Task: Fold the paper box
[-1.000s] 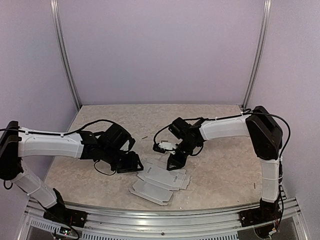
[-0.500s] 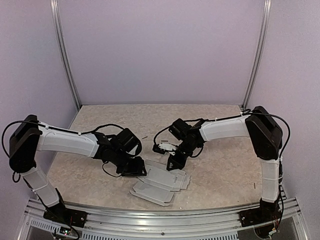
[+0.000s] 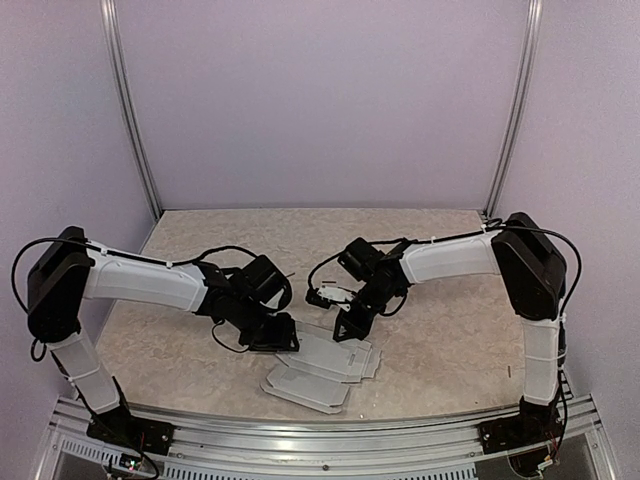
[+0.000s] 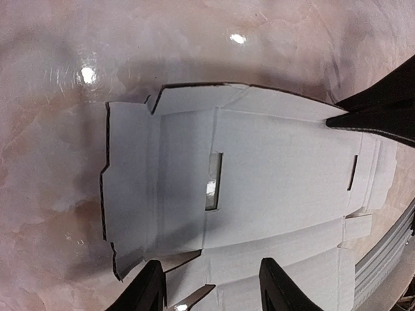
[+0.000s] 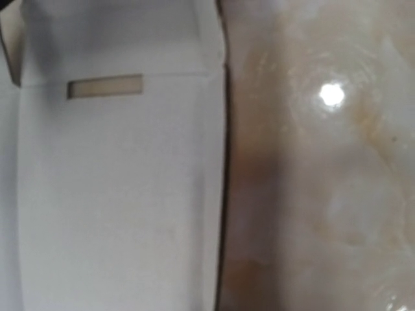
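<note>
The paper box (image 3: 322,366) is a flat pale blank lying on the marbled table near the front edge. In the left wrist view, the paper box (image 4: 272,175) shows flaps and two narrow slots. My left gripper (image 3: 276,334) hovers low over its left end, and the left gripper (image 4: 211,293) is open with card showing between the black fingers (image 4: 148,290). My right gripper (image 3: 348,327) comes down on the blank's far edge. It appears as a black, shut wedge (image 4: 379,111) touching that edge. The right wrist view shows only the paper box (image 5: 117,194) and table.
A tiny dark scrap (image 3: 288,272) lies on the table behind the left arm. An aluminium rail (image 3: 330,425) runs along the near edge, close to the blank. Lilac walls with metal uprights (image 3: 130,110) close off the back and sides.
The left arm has swung right and its open gripper has moved in over the blank's left end. The right arm has stayed at the far edge.
</note>
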Action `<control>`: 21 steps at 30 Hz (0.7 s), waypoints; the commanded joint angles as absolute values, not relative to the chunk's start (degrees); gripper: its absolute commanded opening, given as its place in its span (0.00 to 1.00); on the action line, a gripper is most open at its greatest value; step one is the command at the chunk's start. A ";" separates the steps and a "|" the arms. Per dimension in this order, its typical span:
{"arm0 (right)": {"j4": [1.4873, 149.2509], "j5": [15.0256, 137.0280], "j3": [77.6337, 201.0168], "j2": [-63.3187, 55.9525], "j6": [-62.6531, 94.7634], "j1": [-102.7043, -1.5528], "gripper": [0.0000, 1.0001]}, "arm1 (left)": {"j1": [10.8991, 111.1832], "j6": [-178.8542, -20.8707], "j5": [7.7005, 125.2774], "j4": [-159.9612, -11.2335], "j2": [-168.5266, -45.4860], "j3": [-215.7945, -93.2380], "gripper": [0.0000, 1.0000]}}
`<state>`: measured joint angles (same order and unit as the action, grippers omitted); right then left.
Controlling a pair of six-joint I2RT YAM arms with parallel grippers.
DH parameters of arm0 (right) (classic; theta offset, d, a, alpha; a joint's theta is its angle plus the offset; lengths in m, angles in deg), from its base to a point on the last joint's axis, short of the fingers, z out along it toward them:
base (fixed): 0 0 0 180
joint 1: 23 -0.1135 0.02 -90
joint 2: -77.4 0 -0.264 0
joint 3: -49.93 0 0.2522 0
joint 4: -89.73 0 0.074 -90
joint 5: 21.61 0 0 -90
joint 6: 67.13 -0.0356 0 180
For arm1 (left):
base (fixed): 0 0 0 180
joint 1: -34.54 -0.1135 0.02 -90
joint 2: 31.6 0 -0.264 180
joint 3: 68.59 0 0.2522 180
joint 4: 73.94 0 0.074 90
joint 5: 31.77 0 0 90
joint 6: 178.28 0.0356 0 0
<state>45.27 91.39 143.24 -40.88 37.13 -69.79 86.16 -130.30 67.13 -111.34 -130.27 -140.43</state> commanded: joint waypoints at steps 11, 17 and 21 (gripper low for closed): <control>45.41 86.92 141.32 -39.44 35.93 -69.47 0.00 | 88.10 -129.55 68.76 -112.98 -130.45 -142.49 0.38; 45.64 86.58 141.14 -39.15 35.84 -69.48 0.00 | 88.35 -128.79 69.95 -112.19 -131.71 -143.63 0.36; 45.80 85.98 140.98 -39.02 35.84 -69.43 0.00 | 89.05 -127.79 70.91 -111.72 -132.94 -144.82 0.35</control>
<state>46.12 88.96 142.37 -40.03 36.43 -69.81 87.93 -129.56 69.08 -112.63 -131.04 -142.79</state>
